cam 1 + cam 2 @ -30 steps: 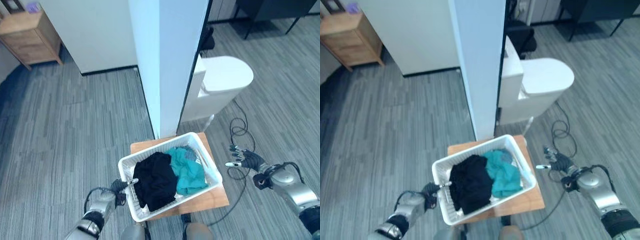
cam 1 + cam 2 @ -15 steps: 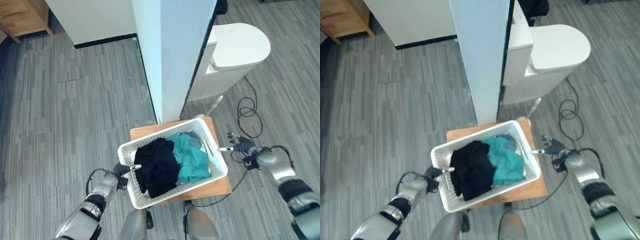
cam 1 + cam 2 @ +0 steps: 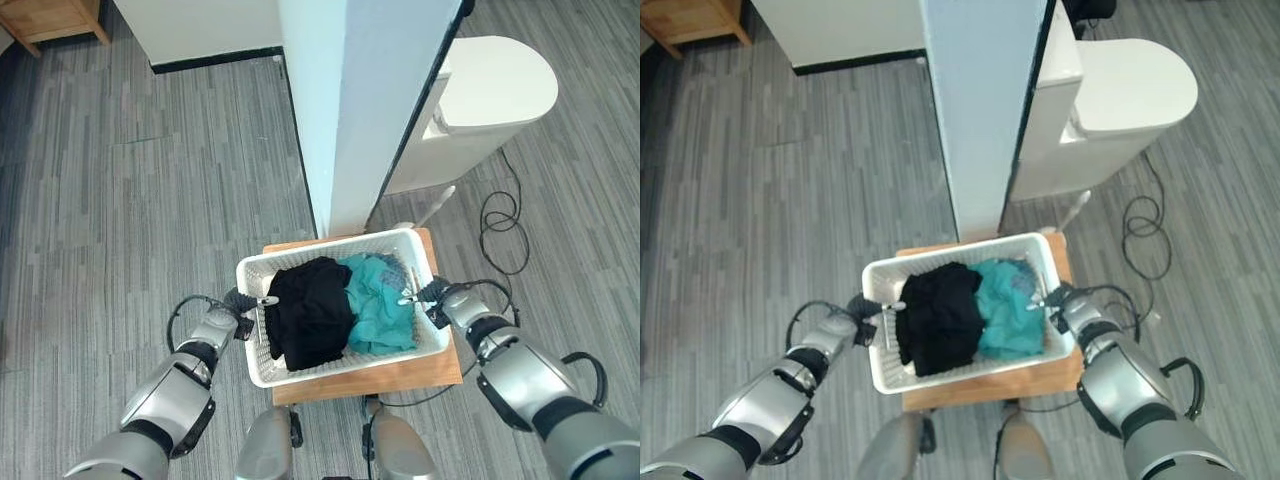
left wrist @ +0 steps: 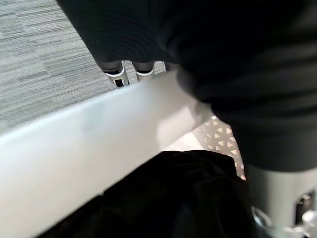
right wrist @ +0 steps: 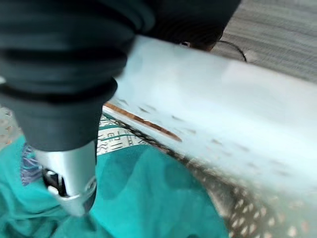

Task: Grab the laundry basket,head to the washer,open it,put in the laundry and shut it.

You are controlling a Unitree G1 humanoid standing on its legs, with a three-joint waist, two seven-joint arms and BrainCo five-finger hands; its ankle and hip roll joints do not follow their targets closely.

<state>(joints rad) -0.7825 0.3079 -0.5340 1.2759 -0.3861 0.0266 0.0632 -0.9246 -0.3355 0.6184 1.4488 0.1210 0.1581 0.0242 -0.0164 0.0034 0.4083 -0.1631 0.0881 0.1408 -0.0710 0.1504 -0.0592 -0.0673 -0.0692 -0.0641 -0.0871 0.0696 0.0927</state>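
A white laundry basket (image 3: 330, 243) sits on a small wooden table (image 3: 400, 375). It holds a black garment (image 3: 310, 315) and a teal garment (image 3: 375, 310). My left hand (image 3: 225, 322) is open around the basket's left rim (image 4: 99, 134): its fingers (image 4: 119, 74) are outside the rim and its thumb (image 4: 277, 198) lies inside, over the black cloth. My right hand (image 3: 445, 300) is at the right rim (image 5: 223, 109), thumb (image 5: 69, 183) hooked inside above the teal cloth (image 5: 148, 198).
A tall pale-blue pillar (image 3: 370, 100) rises just beyond the table. A white rounded unit (image 3: 490, 90) stands behind it to the right. A white wall panel (image 3: 200, 25) with a dark skirting is at the back left. Grey striped carpet (image 3: 120, 200) lies all around.
My right hand has moved in from the open floor to the basket's right rim and hooked its thumb inside. The camera has tilted down. My left hand stays on the left rim.
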